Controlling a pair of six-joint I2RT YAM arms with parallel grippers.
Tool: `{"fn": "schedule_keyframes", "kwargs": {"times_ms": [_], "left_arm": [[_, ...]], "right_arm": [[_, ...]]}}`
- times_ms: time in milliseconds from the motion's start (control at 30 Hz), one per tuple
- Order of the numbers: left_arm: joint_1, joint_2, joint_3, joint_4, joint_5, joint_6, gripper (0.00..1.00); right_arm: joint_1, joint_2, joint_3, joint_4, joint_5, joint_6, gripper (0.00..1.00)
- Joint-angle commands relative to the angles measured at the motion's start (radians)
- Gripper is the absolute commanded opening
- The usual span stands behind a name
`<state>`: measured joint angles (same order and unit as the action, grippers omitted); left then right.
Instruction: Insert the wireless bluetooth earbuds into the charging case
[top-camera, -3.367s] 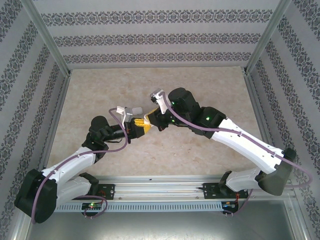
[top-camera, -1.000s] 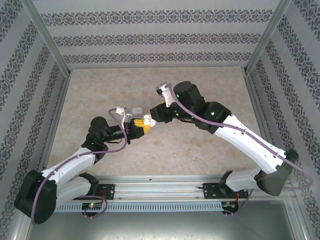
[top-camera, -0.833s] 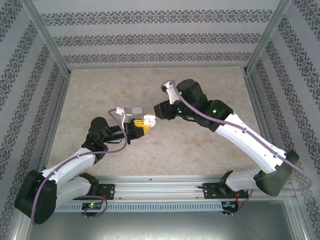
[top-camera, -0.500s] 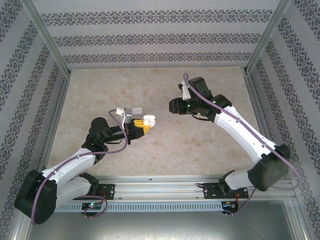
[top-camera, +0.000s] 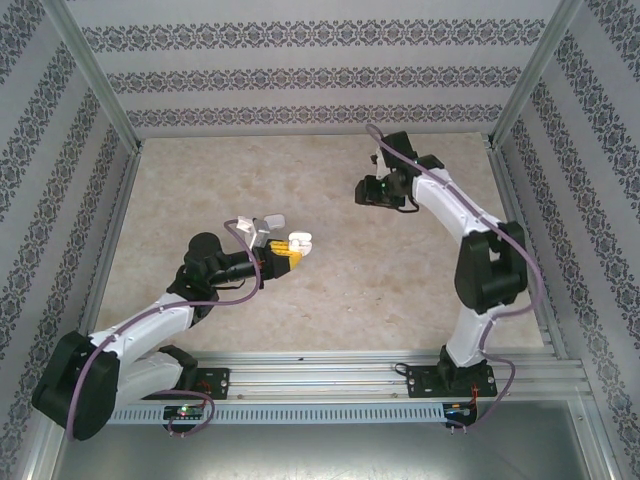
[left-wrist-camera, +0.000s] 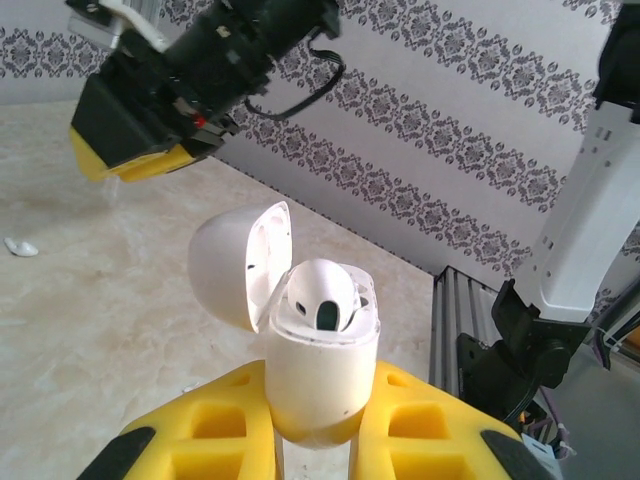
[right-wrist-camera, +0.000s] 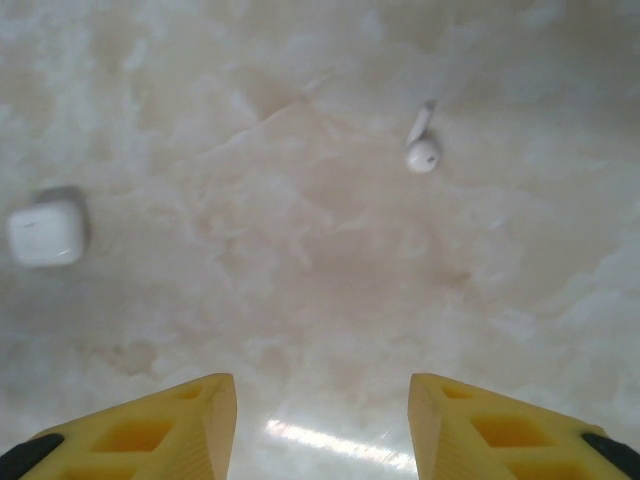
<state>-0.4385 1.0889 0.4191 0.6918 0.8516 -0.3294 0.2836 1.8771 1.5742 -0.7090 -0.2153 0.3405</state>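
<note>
marble top (top-camera: 400, 280): our right gripper (right-wrist-camera: 320, 392) swings away, jaws parting above the loose earbud (right-wrist-camera: 422, 150); left gripper (left-wrist-camera: 318, 440) clamps the open case (left-wrist-camera: 320, 350).

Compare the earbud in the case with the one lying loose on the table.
The earbud in the case sits in the open charging case, only its head showing; the loose earbud lies flat on the table, stem in plain sight. The first is carried by the left gripper, shut on the case; the second lies untouched ahead of the open right gripper. Both are white.
</note>
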Motion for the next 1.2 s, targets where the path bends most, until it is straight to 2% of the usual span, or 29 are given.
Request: {"fn": "schedule_keyframes", "kwargs": {"times_ms": [0, 267, 567, 833, 1167], "left_arm": [[-0.005, 0.012, 0.020, 0.003, -0.013, 0.040, 0.00], [-0.005, 0.055, 0.015, 0.039, -0.017, 0.035, 0.00], [-0.005, 0.074, 0.000, 0.075, -0.019, 0.021, 0.00], [-0.005, 0.062, -0.012, 0.071, -0.021, 0.020, 0.00], [-0.006, 0.040, -0.024, 0.068, -0.023, 0.013, 0.00]], "right_arm": [[-0.008, 0.101, 0.098, -0.071, 0.037, -0.055, 0.49], [-0.009, 0.334, 0.342, -0.148, 0.089, -0.089, 0.50], [-0.003, 0.506, 0.542, -0.247, 0.163, -0.134, 0.48], [-0.001, 0.580, 0.617, -0.290, 0.143, -0.154, 0.40], [0.004, 0.594, 0.581, -0.303, 0.115, -0.160, 0.28]]}}
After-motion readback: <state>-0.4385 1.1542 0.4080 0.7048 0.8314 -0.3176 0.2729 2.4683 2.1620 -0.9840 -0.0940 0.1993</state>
